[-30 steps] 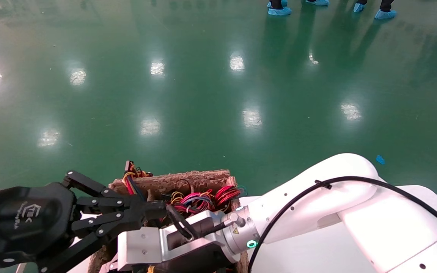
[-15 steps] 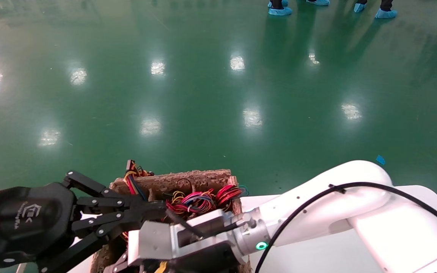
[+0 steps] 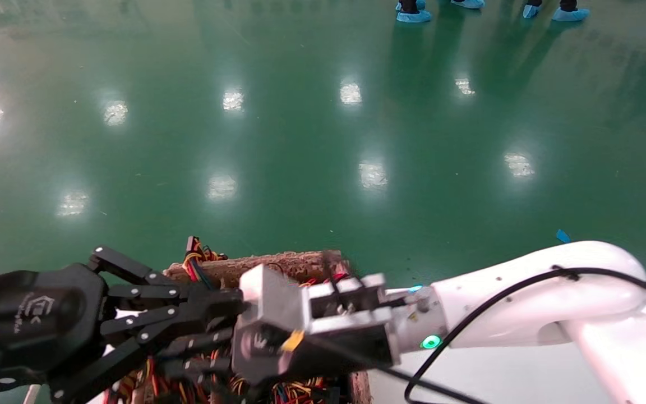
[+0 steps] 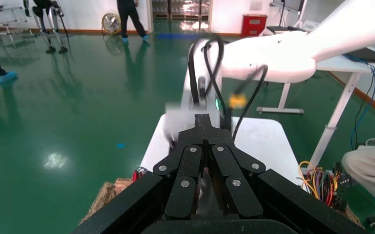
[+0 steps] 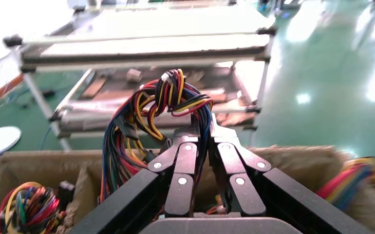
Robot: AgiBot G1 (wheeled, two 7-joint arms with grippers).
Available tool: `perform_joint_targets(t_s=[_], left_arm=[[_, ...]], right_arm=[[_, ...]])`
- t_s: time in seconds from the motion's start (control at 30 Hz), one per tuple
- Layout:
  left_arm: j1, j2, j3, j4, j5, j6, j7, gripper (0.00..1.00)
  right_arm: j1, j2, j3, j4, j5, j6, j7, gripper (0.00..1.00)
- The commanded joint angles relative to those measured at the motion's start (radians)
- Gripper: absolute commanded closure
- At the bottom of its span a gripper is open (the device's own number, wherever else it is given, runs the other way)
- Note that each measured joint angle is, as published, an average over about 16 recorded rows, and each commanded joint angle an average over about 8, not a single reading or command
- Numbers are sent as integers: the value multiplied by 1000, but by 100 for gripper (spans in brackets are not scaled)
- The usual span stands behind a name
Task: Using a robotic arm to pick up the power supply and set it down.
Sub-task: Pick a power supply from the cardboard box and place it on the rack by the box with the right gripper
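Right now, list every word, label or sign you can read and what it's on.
No text is readable.
Logo on the left gripper, beside the cardboard box: lettering too small to read.
Yellow mark on the wrist of the right gripper, gripping wires of the power supply over the box: blurred.

A green floor (image 3: 300, 140) carries a brown box (image 3: 255, 266) of coloured wires (image 3: 197, 261). A white table (image 3: 469, 376) touches the box's right side. Blue shoe covers (image 3: 413, 15) stand at the floor's far edge.
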Motion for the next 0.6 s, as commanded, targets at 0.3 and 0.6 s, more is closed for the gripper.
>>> perform_joint_targets(t_s=[0.3, 0.6], left_arm=[[0, 0, 0, 0, 0, 0, 0, 100], [0, 0, 0, 0, 0, 0, 0, 100]], right_arm=[[-17, 87, 74, 76, 98, -12, 10, 100], [-66, 160, 95, 139, 100, 43, 52, 100]])
